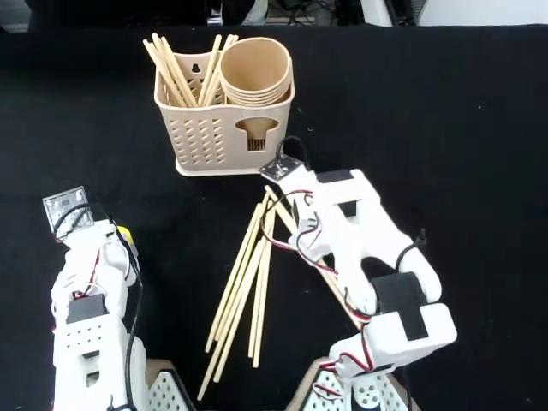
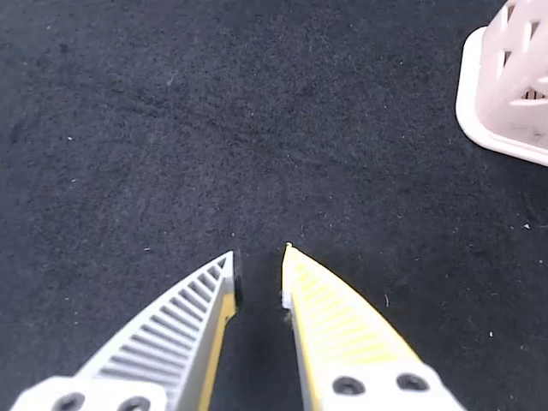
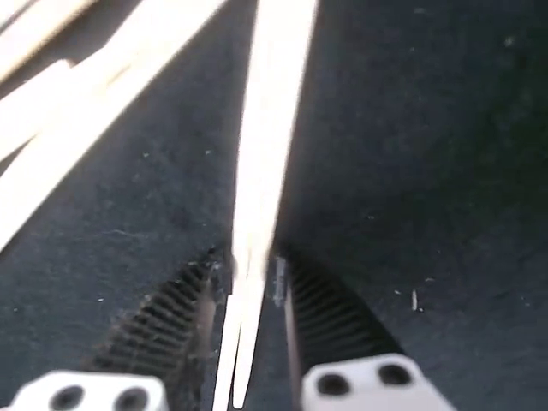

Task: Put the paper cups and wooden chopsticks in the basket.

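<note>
A cream slotted basket (image 1: 205, 137) stands at the back centre. It holds stacked paper cups (image 1: 257, 68) and several wooden chopsticks (image 1: 175, 68). More loose chopsticks (image 1: 244, 282) lie fanned on the black table in front of it. My right arm (image 1: 342, 231) leans over their far ends. My right gripper (image 3: 246, 257) is shut on a pair of chopsticks (image 3: 265, 128), low over the cloth, with the other loose chopsticks (image 3: 77, 111) beside it. My left gripper (image 2: 259, 253) rests at the near left, partly open with nothing in it, and a corner of the basket (image 2: 505, 94) lies ahead of it.
Black cloth covers the whole table (image 1: 445, 128). Open cloth lies to the right of the basket and between the left arm (image 1: 86, 300) and the loose chopsticks. The arm bases sit at the near edge.
</note>
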You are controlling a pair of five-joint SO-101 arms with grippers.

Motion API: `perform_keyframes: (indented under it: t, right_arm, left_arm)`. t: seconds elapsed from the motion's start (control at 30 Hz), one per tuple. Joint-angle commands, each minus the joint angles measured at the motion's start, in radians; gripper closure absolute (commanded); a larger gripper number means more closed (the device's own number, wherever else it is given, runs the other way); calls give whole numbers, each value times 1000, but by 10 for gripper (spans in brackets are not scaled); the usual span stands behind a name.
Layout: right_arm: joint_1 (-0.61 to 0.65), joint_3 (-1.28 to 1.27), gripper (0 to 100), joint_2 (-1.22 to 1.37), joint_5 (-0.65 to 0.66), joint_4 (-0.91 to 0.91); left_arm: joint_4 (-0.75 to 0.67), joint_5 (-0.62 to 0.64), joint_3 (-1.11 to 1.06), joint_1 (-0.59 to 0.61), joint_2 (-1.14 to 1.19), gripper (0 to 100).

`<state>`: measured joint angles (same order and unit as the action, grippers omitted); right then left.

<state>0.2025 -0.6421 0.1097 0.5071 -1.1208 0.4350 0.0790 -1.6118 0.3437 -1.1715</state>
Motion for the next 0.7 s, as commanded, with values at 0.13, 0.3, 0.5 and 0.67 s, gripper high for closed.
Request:
perform_keyframes:
  t: [0.13, 0.3, 0.5, 0.67]
  right_arm:
    - [-5, -5, 987, 42, 3, -14]
    - [-106, -7, 987, -150, 11, -41]
    - [-172, -12, 987, -404, 52, -126]
    - [-173, -8, 987, -407, 52, -133]
  left_arm:
    - [-21, 5, 12, 4, 3, 887]
    - [-21, 5, 13, 2, 3, 887]
    - [-21, 5, 18, 1, 3, 887]
    - [-21, 5, 16, 4, 3, 887]
